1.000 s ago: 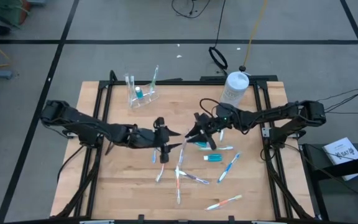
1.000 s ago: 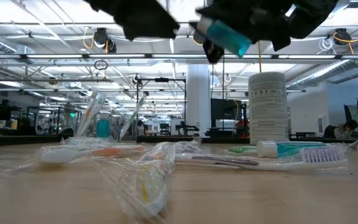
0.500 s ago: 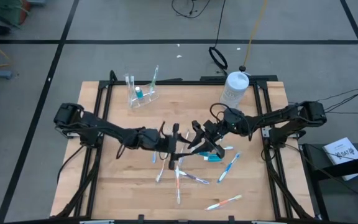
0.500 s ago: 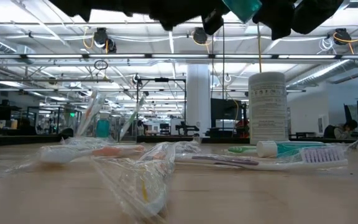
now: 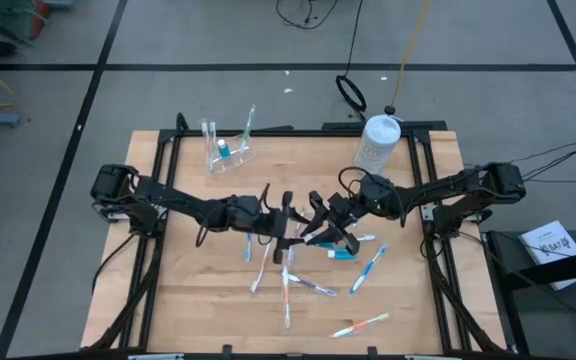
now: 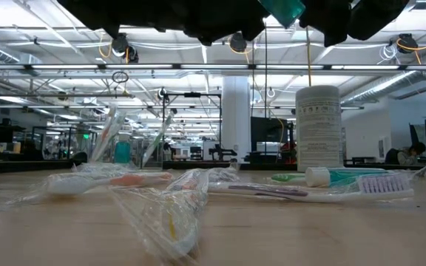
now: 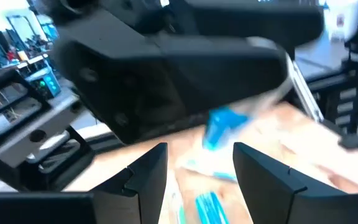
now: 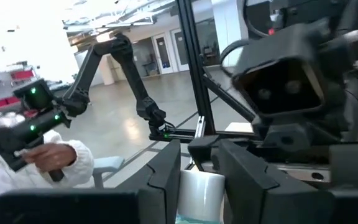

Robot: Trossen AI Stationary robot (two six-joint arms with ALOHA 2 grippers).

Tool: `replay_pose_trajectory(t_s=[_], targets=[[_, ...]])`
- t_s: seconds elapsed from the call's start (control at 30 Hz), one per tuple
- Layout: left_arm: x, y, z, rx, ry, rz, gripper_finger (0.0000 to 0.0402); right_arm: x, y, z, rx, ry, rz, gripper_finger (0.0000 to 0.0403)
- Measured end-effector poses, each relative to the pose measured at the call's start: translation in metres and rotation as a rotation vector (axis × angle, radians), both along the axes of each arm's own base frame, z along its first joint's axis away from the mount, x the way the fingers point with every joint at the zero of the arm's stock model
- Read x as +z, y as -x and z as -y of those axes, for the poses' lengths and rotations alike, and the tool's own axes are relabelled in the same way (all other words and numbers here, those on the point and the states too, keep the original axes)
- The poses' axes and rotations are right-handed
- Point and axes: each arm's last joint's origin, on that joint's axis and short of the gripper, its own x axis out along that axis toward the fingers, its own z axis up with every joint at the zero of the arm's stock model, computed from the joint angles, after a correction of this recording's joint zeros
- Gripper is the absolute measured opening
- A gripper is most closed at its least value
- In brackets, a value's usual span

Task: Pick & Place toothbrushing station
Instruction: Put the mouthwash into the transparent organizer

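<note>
Toothbrushing station, scattered over the wooden table

A small clear plastic cup [image 5: 224, 150] stands at about eleven o'clock on the table, holding a few upright toothbrushes and a short teal tube. One teal toothpaste tube [image 5: 320, 233] with a white cap is held above the table's middle, cap end showing in the right wrist view [image 8: 199, 193]. A second teal tube [image 5: 342, 255] lies flat at about four o'clock of the held one. Slim toothbrushes [image 5: 288, 285], pale, blue and orange, some in clear wrappers, lie loosely crossed from the middle toward five o'clock; a blue one [image 5: 369, 268] lies aslant at four o'clock, an orange one [image 5: 360, 325] nearest the front edge.
</note>
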Motion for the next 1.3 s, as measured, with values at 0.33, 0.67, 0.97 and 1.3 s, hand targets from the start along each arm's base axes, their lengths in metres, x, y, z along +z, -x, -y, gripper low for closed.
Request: replay_pose_trajectory(t_s=[0.33,0.67,0.97,1.3], targets=[[0.001,0.000,0.000,-0.007,0.019,0.003,0.0189,0.000,0.000,0.000,-0.003,0.028,0.020,0.0091],[0.001,0.002,-0.003,0.145,0.065,-0.032,0.0189,0.003,0.005,0.002,-0.031,0.169,0.069,0.0091],[-0.002,0.006,-0.002,0.241,0.107,-0.107,0.0206,0.005,0.014,0.011,-0.245,0.306,-0.007,0.0091],[0.006,0.005,-0.009,0.223,0.160,-0.039,0.0304,0.004,0.014,0.013,-0.306,0.331,-0.011,0.0091]])
